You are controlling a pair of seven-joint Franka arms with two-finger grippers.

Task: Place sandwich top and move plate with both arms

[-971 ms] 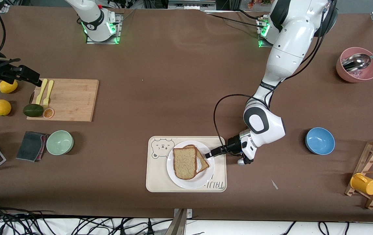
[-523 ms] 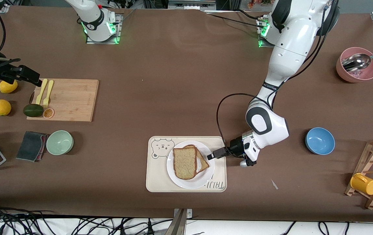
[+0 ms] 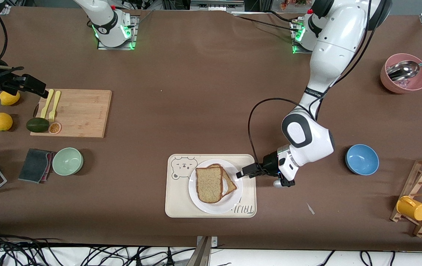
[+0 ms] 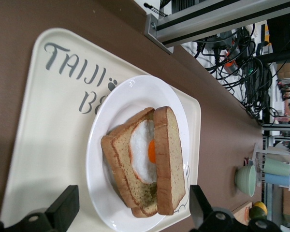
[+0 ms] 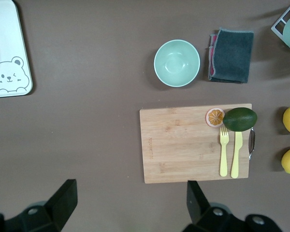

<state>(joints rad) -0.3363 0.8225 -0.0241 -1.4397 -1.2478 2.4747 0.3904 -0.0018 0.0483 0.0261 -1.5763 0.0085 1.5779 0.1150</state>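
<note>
My left gripper (image 3: 241, 173), fingers apart, hovers beside the plate (image 3: 200, 203). Its wrist view alone shows egg under the sandwich top (image 4: 170, 159). My right gripper (image 5: 128, 200), apparently spread, waits above the cutting board (image 5: 183, 145).

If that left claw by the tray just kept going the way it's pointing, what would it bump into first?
Most likely the plate rim, then the sandwich top on it. The left gripper is open and aimed at them from the left arm's end of the tray; it is raised clear of the table top.
</note>
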